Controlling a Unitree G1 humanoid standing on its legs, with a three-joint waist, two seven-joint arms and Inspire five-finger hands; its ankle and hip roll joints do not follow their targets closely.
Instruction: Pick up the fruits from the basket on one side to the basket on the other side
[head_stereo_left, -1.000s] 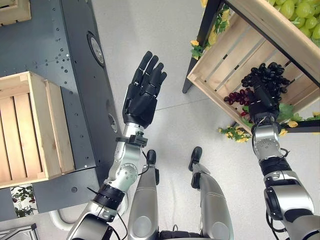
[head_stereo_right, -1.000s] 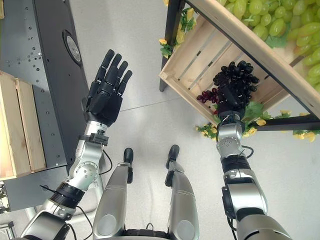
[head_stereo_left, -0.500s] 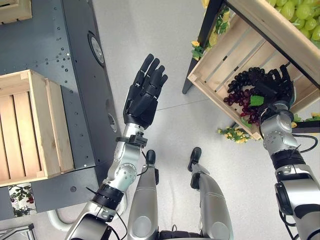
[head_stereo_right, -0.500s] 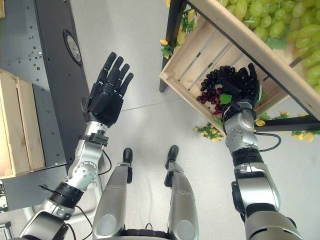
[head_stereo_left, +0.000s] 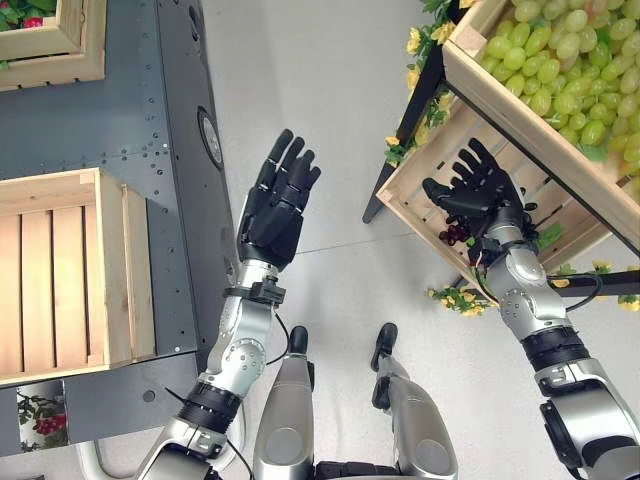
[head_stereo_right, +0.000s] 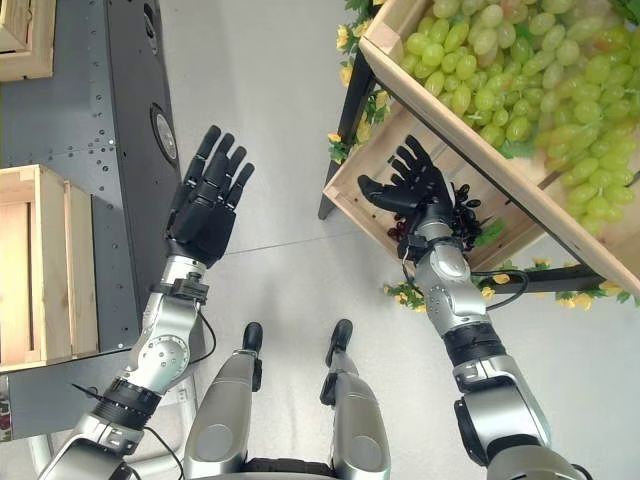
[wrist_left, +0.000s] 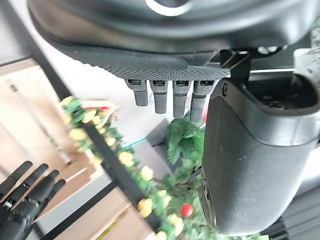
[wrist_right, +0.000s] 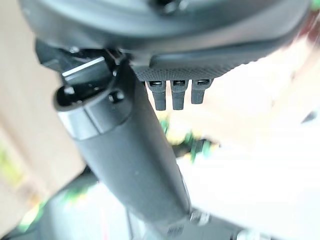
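My right hand (head_stereo_left: 478, 189) has moved up off the dark grapes (head_stereo_left: 455, 233); its fingers now spread open above them. The bunch lies in the lower wooden crate (head_stereo_left: 425, 190). My left hand (head_stereo_left: 275, 205) still hangs open over the floor beside the empty crate (head_stereo_left: 70, 275).

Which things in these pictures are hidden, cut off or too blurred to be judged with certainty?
- Dark grapes: in the eye views the open right robot hand covers most of the bunch, so its size is unclear.
- Green grapes: the picture edge cuts off their crate.
- Empty wooden crate: its far side is cut by the left edge.
- Right wrist view: everything past the fingers is blurred.
- Left robot hand: open and idle.
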